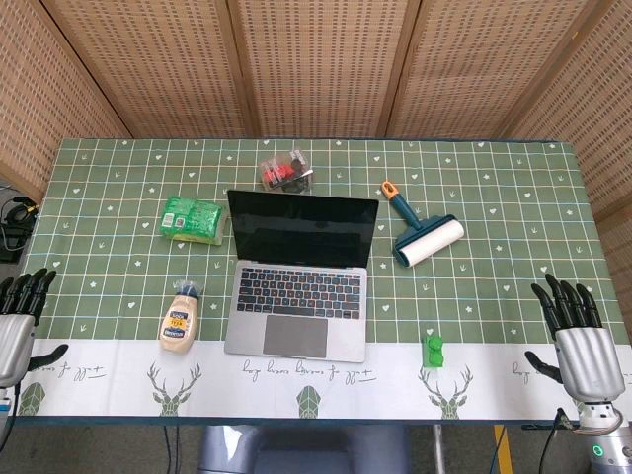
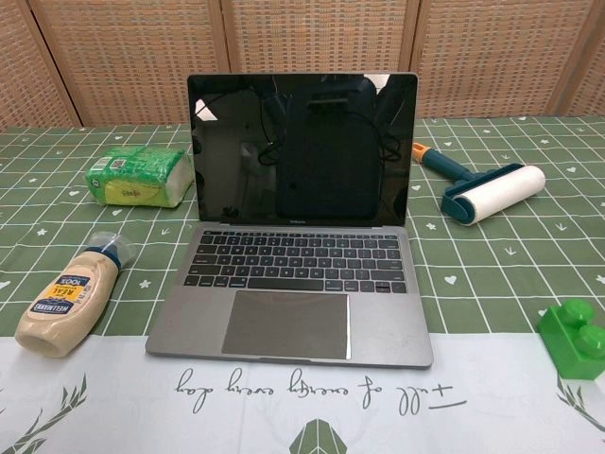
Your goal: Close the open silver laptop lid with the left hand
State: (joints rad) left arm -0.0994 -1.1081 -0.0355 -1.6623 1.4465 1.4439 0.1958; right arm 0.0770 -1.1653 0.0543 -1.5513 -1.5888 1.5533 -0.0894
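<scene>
The left hand [image 1: 20,321] rests empty at the table's left edge, fingers spread; the right hand [image 1: 578,341] likewise at the right edge; between them the silver laptop [image 1: 299,281] sits mid-table, lid upright, glossy dark screen facing the robot, hinge running left-right.

The table [image 1: 494,237] carries a green checked cloth. At centre: open silver laptop [image 1: 298,288]. Left: green packet [image 1: 193,219], mayonnaise bottle [image 1: 180,318]. Far: red-filled clear box [image 1: 286,172]. Right: lint roller [image 1: 423,229], green brick [image 1: 433,352].
</scene>
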